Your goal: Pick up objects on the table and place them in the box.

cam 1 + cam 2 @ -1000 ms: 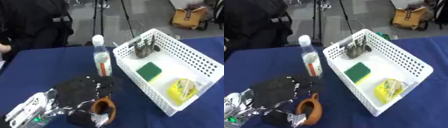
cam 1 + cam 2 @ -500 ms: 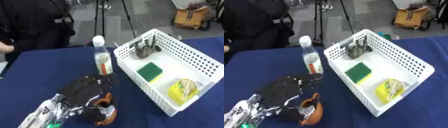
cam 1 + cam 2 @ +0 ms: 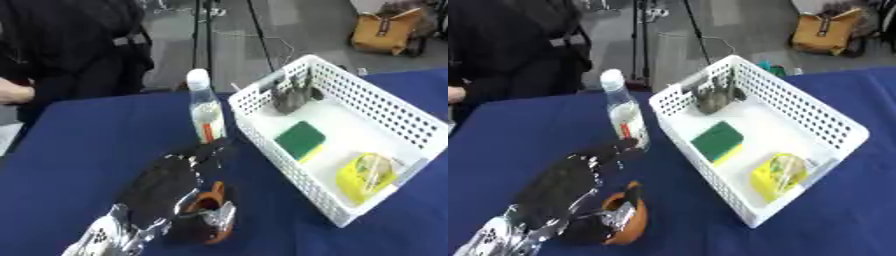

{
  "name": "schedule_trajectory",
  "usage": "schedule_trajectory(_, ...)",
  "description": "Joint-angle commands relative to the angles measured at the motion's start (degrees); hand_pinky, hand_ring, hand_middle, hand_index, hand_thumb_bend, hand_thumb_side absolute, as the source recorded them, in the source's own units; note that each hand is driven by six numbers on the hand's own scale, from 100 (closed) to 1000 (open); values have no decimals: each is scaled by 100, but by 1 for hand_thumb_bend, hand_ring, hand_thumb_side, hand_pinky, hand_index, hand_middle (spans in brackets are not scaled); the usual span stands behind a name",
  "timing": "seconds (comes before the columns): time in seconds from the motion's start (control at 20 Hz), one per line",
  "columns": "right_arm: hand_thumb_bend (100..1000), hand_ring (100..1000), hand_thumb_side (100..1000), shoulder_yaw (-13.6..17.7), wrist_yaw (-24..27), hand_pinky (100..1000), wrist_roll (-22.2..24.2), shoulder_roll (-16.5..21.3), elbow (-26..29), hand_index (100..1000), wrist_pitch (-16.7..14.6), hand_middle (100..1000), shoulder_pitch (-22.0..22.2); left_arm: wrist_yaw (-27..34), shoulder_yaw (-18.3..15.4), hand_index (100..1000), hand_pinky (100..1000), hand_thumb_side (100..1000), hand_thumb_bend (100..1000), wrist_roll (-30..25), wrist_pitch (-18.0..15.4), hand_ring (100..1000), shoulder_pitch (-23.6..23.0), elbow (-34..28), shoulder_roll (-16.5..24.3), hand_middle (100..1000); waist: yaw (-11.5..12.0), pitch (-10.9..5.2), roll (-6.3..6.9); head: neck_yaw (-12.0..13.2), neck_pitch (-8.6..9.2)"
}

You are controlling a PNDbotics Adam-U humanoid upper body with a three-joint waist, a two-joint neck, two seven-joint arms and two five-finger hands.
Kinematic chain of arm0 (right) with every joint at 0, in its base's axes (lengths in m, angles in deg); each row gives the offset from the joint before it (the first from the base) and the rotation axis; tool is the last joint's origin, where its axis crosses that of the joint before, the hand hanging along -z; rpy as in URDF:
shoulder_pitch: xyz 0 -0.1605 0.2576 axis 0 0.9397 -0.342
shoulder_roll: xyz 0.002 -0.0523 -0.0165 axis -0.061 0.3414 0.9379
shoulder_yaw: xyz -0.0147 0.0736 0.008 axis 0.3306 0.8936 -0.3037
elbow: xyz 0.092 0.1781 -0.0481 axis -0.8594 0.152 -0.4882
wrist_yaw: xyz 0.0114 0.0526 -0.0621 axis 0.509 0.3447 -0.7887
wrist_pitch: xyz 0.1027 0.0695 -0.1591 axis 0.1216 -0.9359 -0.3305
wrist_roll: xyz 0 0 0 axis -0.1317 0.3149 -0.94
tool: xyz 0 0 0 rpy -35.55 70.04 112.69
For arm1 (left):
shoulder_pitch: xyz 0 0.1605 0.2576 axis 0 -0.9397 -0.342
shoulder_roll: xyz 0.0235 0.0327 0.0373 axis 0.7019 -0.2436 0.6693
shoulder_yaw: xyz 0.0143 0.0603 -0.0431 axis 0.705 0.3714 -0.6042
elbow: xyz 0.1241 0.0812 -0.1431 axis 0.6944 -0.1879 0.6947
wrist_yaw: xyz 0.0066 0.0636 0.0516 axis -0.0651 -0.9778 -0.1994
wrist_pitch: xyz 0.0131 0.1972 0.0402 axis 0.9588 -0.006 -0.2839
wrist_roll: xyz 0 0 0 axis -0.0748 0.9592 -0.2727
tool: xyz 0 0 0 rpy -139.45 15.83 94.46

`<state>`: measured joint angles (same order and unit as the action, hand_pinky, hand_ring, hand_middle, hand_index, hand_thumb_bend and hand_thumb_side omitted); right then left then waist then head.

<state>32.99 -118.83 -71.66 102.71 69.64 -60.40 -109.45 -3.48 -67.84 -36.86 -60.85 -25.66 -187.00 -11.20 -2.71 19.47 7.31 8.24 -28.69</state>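
My left hand (image 3: 166, 185), black with silver at the wrist, reaches across the blue table (image 3: 79, 145) from the lower left. Its fingers are straight and open, and their tips lie just short of the foot of a clear plastic bottle (image 3: 206, 112) that stands upright with a white cap. A small orange-brown thing (image 3: 632, 220) lies by the thumb, partly under the palm. To the right stands the white perforated box (image 3: 702, 170). It holds a green sponge (image 3: 299, 140), a yellow packet (image 3: 367, 172) and a grey object (image 3: 289, 95) at its far end. My right hand shows in no view.
A person in dark clothes sits at the far left edge of the table. Beyond the table are tripod legs and a tan bag (image 3: 385, 30) on the floor. Blue tabletop lies between the bottle and the box.
My left hand has turned noticeably, its fingertips shifting little. The bottle, the orange-brown thing and the box have stayed put.
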Motion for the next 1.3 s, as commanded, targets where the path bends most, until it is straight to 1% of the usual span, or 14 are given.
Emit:
schedule_trajectory(0.05,100,541,860,-14,27,657,22,89,67,689,-7,534,-36,7,30,1000,737,1000,100,16,43,893,-45,-82,62,965,1,-127,-27,30,-61)
schedule_trajectory(0.2,100,541,860,-15,38,657,31,89,67,689,-14,530,-31,-72,42,1000,755,1000,100,-199,86,909,-114,-82,37,979,3,-118,-24,29,-55)
schedule_trajectory(0.25,100,540,860,-16,42,658,35,88,67,688,-16,528,-31,-111,41,1000,783,1000,100,-257,101,933,-130,-82,37,1000,3,-112,-24,27,-44)
schedule_trajectory(0.45,100,539,860,-16,65,658,50,88,67,688,-26,524,-34,-343,45,1000,800,1000,100,-416,110,949,-172,-82,21,1000,-4,-95,-26,24,-12)
schedule_trajectory(0.55,100,539,860,-17,76,659,57,86,67,688,-30,523,-35,-361,65,1000,803,1000,100,-473,114,951,-189,-82,5,1000,-7,-89,-27,26,5)
schedule_trajectory(0.8,100,539,860,-16,95,659,69,82,67,688,-41,522,-41,-146,102,1000,802,1000,100,-897,251,952,-213,-82,-44,1000,-14,-80,-36,33,49)
schedule_trajectory(1.05,100,538,859,-20,117,658,84,78,67,686,-47,521,-41,33,83,1000,809,1000,100,-1279,344,958,-121,-82,-77,1000,-21,-72,-42,46,79)
schedule_trajectory(1.3,100,537,858,-19,138,658,96,81,67,683,-56,519,-42,424,61,1000,812,1000,100,-1610,452,954,-6,-81,-118,1000,-35,-57,-43,65,110)
